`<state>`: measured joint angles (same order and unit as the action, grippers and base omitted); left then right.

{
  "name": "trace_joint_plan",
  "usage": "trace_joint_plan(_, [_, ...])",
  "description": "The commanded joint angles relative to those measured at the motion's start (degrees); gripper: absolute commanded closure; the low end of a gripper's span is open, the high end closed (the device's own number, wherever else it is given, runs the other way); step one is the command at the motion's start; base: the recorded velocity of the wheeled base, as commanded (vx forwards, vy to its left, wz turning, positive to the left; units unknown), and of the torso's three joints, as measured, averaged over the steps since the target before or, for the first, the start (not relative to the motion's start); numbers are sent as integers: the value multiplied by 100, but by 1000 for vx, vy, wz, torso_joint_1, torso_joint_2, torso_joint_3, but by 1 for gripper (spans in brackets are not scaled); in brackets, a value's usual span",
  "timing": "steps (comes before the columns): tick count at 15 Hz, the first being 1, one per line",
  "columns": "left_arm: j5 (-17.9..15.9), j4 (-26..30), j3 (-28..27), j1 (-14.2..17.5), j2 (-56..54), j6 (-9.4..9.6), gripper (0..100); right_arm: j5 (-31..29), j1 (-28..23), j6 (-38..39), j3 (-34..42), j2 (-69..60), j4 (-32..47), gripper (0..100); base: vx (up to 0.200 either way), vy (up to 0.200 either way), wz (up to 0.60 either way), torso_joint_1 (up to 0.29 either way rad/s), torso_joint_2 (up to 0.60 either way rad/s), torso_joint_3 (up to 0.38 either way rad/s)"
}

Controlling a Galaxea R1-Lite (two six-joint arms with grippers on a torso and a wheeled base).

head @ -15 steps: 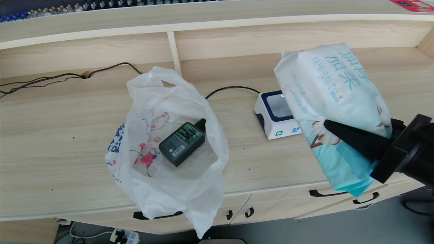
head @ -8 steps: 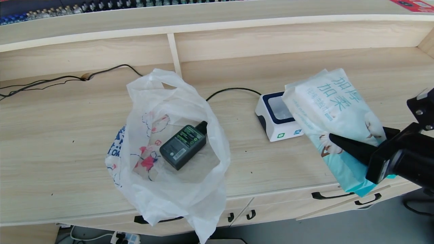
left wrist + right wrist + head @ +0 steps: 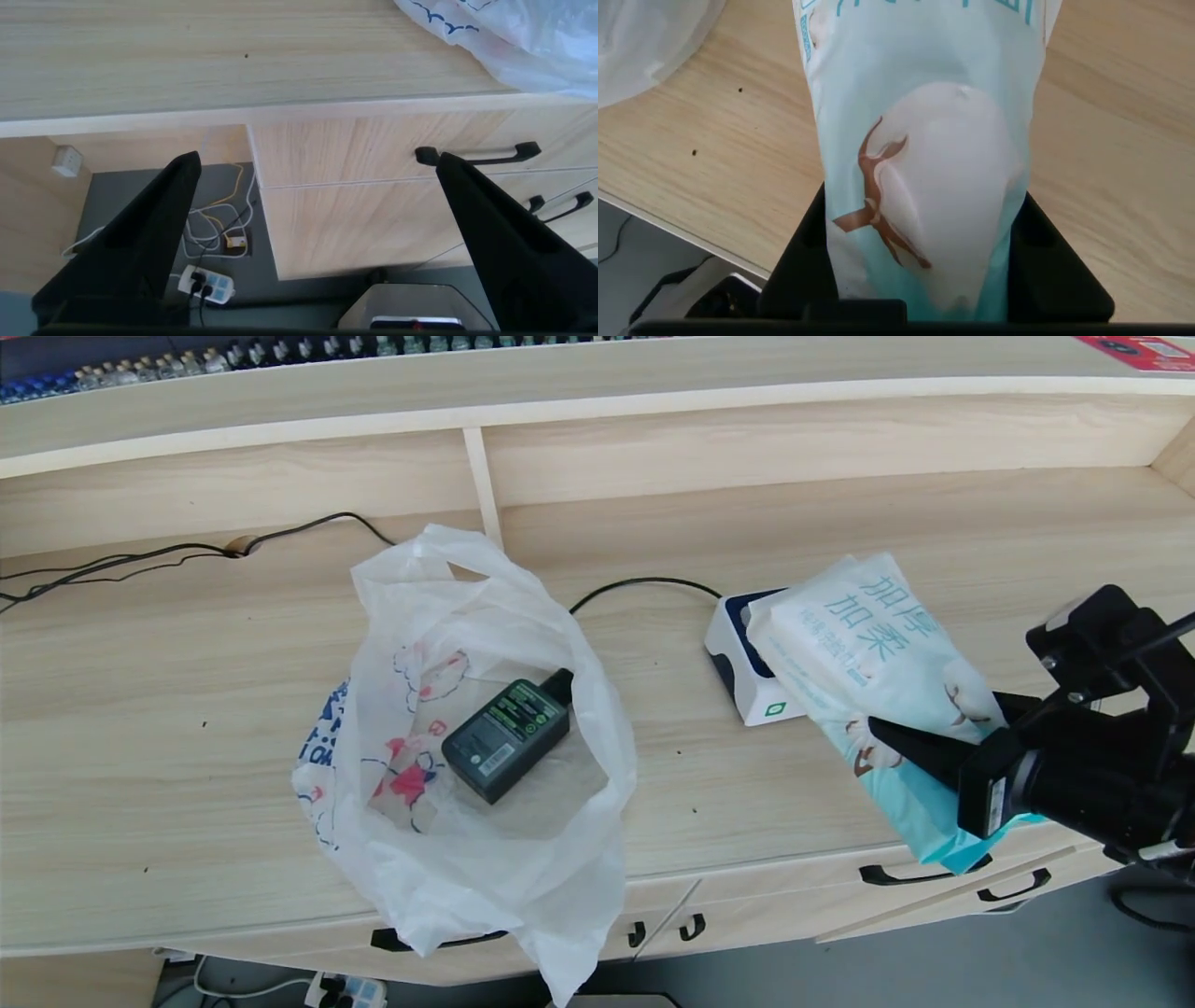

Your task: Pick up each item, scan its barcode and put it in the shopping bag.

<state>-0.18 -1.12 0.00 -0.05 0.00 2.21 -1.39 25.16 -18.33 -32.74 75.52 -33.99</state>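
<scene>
**Down comes the tissue pack (image 3: 868, 644) over the scanner (image 3: 742, 686)**

Since a second ago the right hand (image 3: 896, 733) has lowered the pack from its raised tilt, and its far end now covers most of the scanner. That hand is clamped on the pack's near end. The long axis runs from the scanner back toward the front edge of the desk (image 3: 168, 709). The shopping bag (image 3: 560, 859), mouth open with a black bottle (image 3: 506, 737) inside, lies well to the pack's left, so bagging likely calls for a leftward carry. The left hand (image 3: 318, 157) hangs spread and empty out past the desk edge.
</scene>
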Motion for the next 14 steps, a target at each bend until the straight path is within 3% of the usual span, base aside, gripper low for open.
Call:
trace_joint_plan(1, [1, -2, 0, -4, 0, -1, 0, -2, -2, -3, -39, 147, -11, 100, 0, 0, 0, 0, 0, 0])
trace_joint_plan(5, [1, -2, 0, -4, 0, -1, 0, -28, -38, 40, -92, 138, -11, 100, 0, 0, 0, 0, 0, 0])
trace_joint_plan(7, [1, -2, 0, -4, 0, -10, 0, -19, 15, 67, -505, 112, -20, 100, 0, 0, 0, 0, 0, 0])
trace_joint_plan(8, [1, -2, 0, -4, 0, -1, 0, -10, 165, 49, -839, 86, -11, 100, 0, 0, 0, 0, 0, 0])
trace_joint_plan(10, [1, -2, 0, -4, 0, -10, 0, -28, 964, 102, -1454, 103, 24, 100, 0, 0, 300, 1, 4, 1])
trace_joint_plan(12, [1, -2, 0, -4, 9, -10, 0, -248, 1483, 190, -1533, 121, 24, 100, 0, 0, 600, 0, 0, 2])
trace_joint_plan(14, [1, -2, 0, -4, 0, -10, 0, -300, 1553, 304, -1375, 112, 6, 100, 0, 0, 600, 2, 2, -2])
